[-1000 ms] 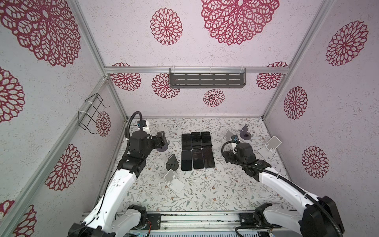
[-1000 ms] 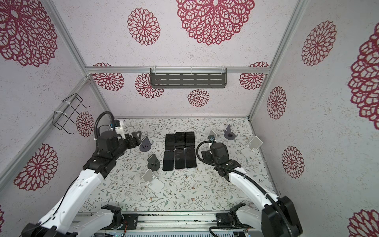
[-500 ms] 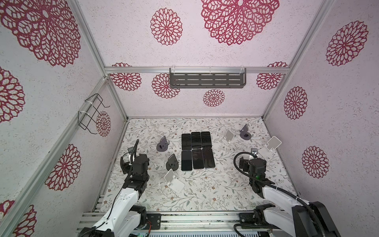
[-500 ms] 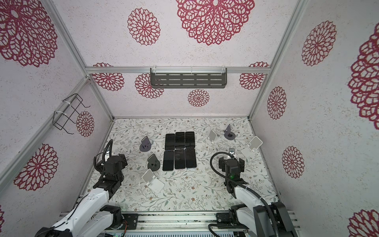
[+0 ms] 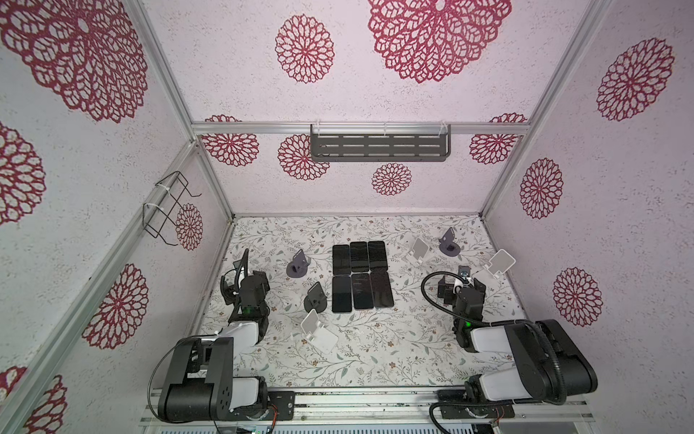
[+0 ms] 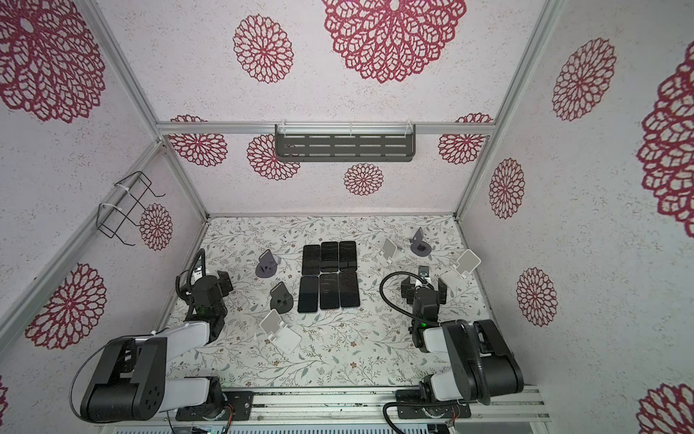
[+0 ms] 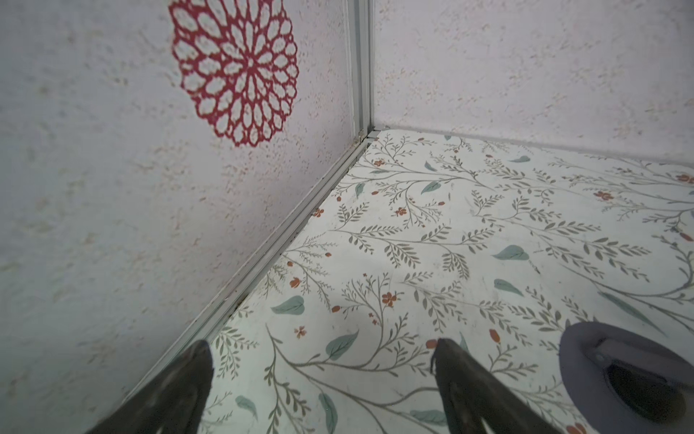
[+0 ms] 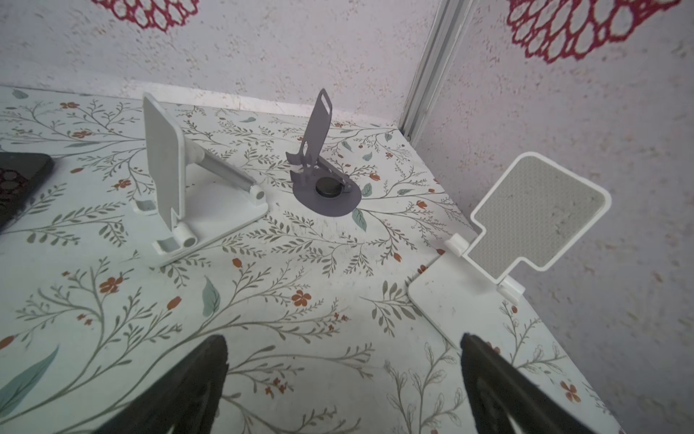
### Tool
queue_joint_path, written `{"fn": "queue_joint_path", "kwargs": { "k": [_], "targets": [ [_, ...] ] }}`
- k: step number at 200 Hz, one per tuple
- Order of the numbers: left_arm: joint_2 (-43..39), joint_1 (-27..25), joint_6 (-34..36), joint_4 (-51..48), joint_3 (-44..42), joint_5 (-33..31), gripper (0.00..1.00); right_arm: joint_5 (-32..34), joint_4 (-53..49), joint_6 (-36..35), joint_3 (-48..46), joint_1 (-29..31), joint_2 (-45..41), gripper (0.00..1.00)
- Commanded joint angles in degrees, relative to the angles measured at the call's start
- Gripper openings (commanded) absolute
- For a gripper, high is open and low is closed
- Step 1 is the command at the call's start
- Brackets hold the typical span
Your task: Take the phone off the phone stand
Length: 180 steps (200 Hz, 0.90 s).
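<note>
Several black phones (image 5: 360,278) (image 6: 329,278) lie flat in two rows mid-table; a corner of one phone (image 8: 18,180) shows in the right wrist view. Every phone stand is bare: grey ones (image 5: 298,265) (image 5: 315,297) (image 5: 448,242) and white ones (image 5: 317,332) (image 5: 420,250) (image 5: 499,263). My left gripper (image 5: 245,280) (image 7: 323,344) hangs open over bare table by the left wall, a grey stand base (image 7: 631,375) beside it. My right gripper (image 5: 462,285) (image 8: 343,338) is open and holds nothing, just short of a white stand (image 8: 518,240).
Both arms are folded back at the front corners. A dark shelf (image 5: 379,146) hangs on the back wall and a wire basket (image 5: 169,206) on the left wall. In the right wrist view a white stand (image 8: 176,188) and a grey stand (image 8: 323,176) stand near the back wall.
The left arm has drawn back toward the front; the right gripper has moved sideways toward the right wall. The left gripper left the back-left grey stand and opened wider; the right gripper stayed open.
</note>
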Motion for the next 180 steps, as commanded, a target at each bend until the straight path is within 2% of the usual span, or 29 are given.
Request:
{"fn": "queue_joint_path", "kwargs": {
  "k": [1,24,38,48,61,66,75,79,95,112,127,180],
  "targets": [
    [-0.37,0.84,0.65,4.84,0.65,3.35,0.96,-3.27,7.18,1.00,0.37,-1.80,0.54,0.99],
    [-0.72,2.22,-2.11,8.92,-1.31,8.59,0.96,-4.84,10.32,2.78,-0.65,-3.54,2.21,0.99],
    [2.29,3.15,-2.48,13.36,-1.88,11.79,0.96,-4.31,15.39,3.20,-1.19,-4.29,6.03,0.99],
    [4.91,3.18,-2.03,17.12,-2.03,12.06,0.97,-4.98,9.72,4.09,0.10,-4.50,4.26,0.99],
    [7.59,3.26,-1.74,19.50,-2.14,13.16,0.97,-5.36,11.60,3.57,0.28,-4.66,5.29,0.99],
    [8.78,3.27,-1.59,19.17,-1.73,13.93,0.97,-5.64,9.17,4.09,0.55,-4.79,4.38,0.99],
    [11.60,3.31,-0.76,20.04,-0.14,15.30,1.00,-5.44,11.45,3.58,0.33,-4.85,5.42,0.99],
    [12.44,3.12,0.11,20.02,0.60,15.33,0.98,-5.54,10.44,3.83,0.53,-4.82,5.08,0.99],
    [10.32,3.31,-1.35,11.84,2.65,16.24,0.97,-5.30,10.07,4.12,0.82,-4.95,5.16,0.99],
    [11.85,3.44,-0.54,15.60,2.29,16.17,0.97,-5.07,10.24,4.09,0.68,-5.02,5.04,0.99],
    [10.99,3.44,-0.71,13.02,2.66,15.92,0.97,-5.13,10.31,4.06,0.70,-5.02,5.11,0.99],
    [11.39,3.44,-0.75,14.10,2.59,16.12,0.97,-4.79,9.94,4.32,0.82,-4.93,4.95,0.99]
  ]
}}
